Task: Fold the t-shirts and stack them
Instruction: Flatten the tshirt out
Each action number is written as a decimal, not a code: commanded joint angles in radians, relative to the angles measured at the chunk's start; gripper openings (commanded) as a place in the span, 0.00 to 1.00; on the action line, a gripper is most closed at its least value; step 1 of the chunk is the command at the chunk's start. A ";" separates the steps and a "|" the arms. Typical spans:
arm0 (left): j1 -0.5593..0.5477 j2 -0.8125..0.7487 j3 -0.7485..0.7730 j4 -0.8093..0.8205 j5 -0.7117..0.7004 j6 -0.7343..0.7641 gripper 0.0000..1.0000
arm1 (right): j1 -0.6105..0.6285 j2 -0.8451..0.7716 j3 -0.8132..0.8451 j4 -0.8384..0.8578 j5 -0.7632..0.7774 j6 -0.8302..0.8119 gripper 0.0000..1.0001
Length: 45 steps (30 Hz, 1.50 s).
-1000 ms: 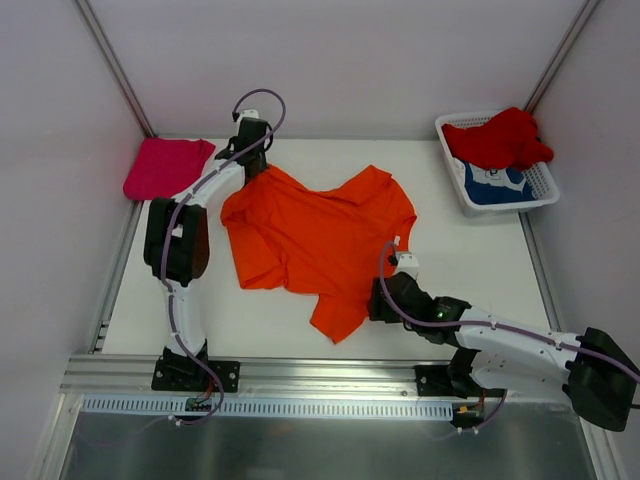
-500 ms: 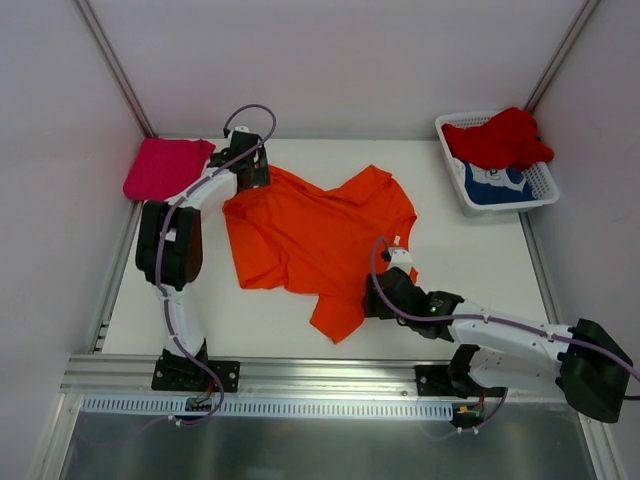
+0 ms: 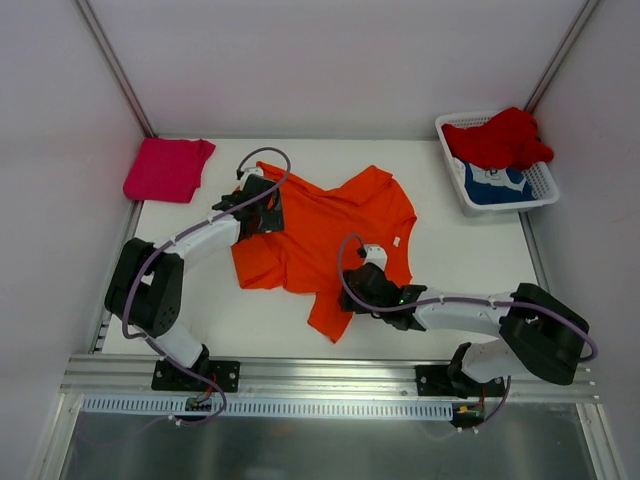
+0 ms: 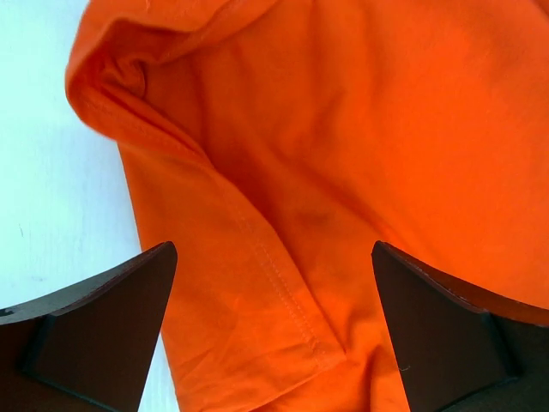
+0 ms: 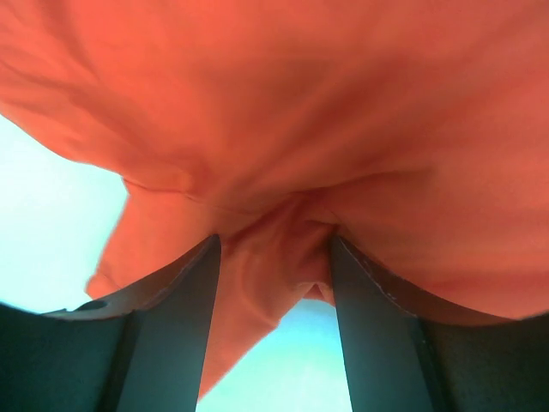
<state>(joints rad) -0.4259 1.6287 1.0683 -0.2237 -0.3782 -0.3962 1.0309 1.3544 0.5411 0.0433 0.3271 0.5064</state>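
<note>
Top external view: orange shirt (image 3: 335,225) spread on the table (image 3: 460,255)

The right claw (image 3: 356,288) is partly open over bunched cloth at the orange shirt's near hem. Farther, the left claw (image 3: 262,212) gapes wide over its left edge. Beyond: pink shirt (image 3: 165,168) far left; red shirt (image 3: 500,137) and blue shirt (image 3: 495,188) in the basket (image 3: 546,196).

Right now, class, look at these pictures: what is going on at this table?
Two robot arms are working on an orange t-shirt that lies rumpled on the table. The right claw is partly open over a bunch of its cloth near the lower edge. The left claw hangs wide open over the shirt's left side, holding nothing. A magenta t-shirt lies folded in the far left corner. A red t-shirt and a blue t-shirt wait in the white basket.
</note>
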 commanded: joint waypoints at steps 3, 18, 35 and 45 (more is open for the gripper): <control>-0.016 -0.099 -0.054 0.006 -0.025 -0.038 0.99 | 0.011 0.019 -0.098 0.058 -0.036 0.165 0.57; -0.051 -0.164 -0.114 0.004 -0.025 -0.049 0.99 | -0.012 -0.750 -0.296 -0.568 0.271 0.431 0.56; -0.057 -0.182 -0.122 0.004 -0.013 -0.043 0.99 | 0.018 -0.075 0.218 -0.444 0.193 -0.068 0.56; -0.057 -0.198 -0.157 0.004 0.005 -0.059 0.99 | 0.075 0.133 0.220 -0.375 0.130 -0.043 0.56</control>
<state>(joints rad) -0.4725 1.4651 0.9169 -0.2241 -0.3756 -0.4332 1.0870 1.4464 0.7490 -0.3580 0.4774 0.4656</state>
